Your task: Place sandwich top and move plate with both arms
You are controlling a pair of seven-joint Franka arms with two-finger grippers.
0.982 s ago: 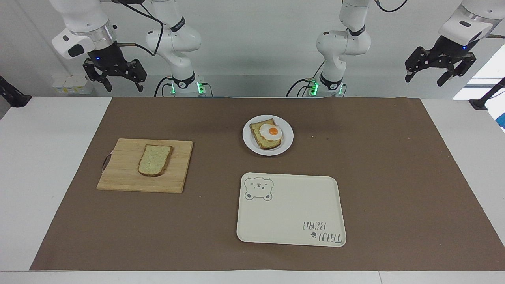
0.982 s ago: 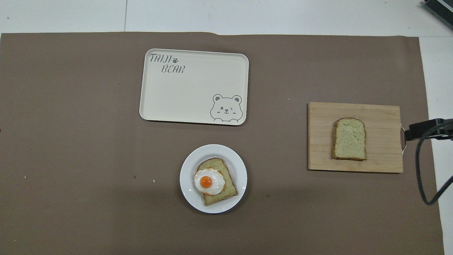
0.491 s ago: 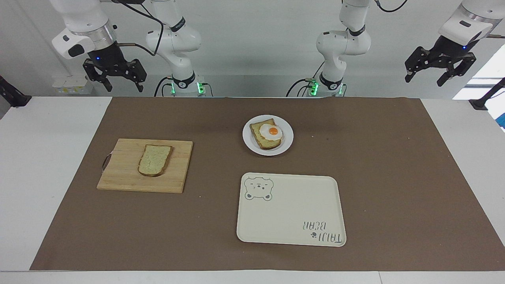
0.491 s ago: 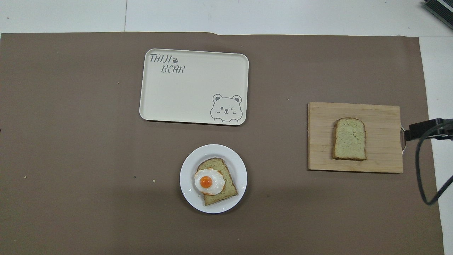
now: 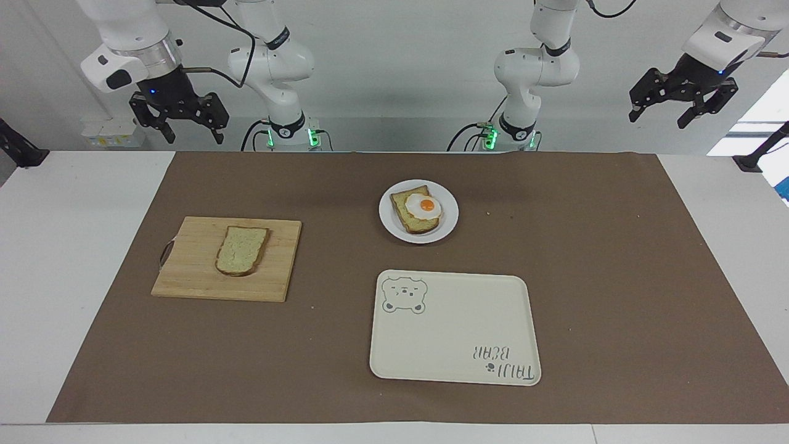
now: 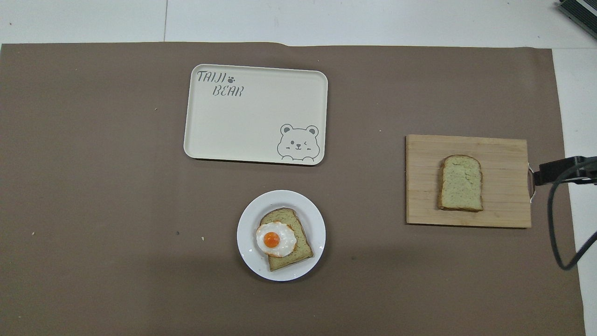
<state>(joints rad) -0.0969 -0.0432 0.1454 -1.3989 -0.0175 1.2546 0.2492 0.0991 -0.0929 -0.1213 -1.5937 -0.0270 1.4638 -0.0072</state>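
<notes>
Brown paper covered most of the white counter, and everything for the job was laid out on it, well apart.

Up over the corner at the right arm's end, the right hand hung high, fingers apart and holding nothing. Below it and farther from the robots lay a wooden cutting board, with the sandwich top flat on it, crust all round, nothing touching it. I took it that the board was there as a staging spot, giving the right arm a short drop to the slice.

Toward the middle, near the robots, sat the plate, carrying the other slice with a fried egg on it, plainly the base waiting for its lid. Farther from the robots than the plate, and just clear of it, lay the cream tray with its bear drawing, bare. I guessed it was where the plate would end up.

Over the corner at the left arm's end, the left hand hovered high too, pointing almost straight down, fingers spread and empty.

Neither step looked begun. Picking up the plain slice seemed the first move, and a thin, soft slice lying flat would likely be awkward to pinch.
</notes>
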